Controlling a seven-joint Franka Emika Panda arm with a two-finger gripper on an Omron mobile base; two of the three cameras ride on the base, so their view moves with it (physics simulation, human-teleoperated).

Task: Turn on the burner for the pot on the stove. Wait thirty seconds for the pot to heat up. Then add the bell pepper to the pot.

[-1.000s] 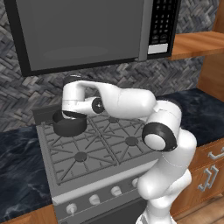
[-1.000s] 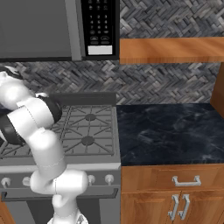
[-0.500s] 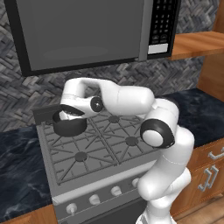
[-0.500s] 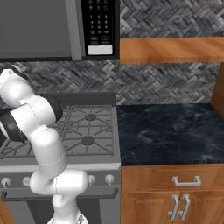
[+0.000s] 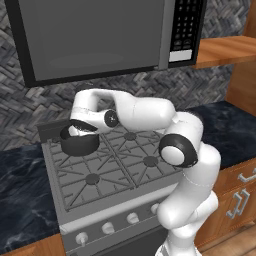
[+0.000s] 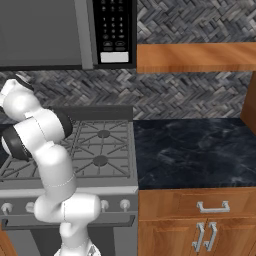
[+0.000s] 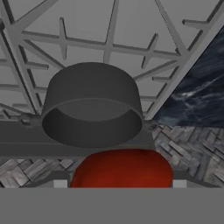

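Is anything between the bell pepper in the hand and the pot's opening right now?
Nothing visible. In the hand view the bell pepper sits at the hand, with the pot just beyond it, mouth uncovered and inside bare. The left base view shows the pot on the stove's rear-left grate.

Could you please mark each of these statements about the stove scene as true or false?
1. The pot sits on the rear left grate of the stove. True.
2. The bell pepper already lies inside the pot. False: in the hand view it sits red at the tool, outside the pot's rim; the pot looks empty.
3. A microwave hangs above the stove. True.
4. The pot stands on the dark counter. False: it is on the stove grate.
5. The arm reaches over the pot. True.
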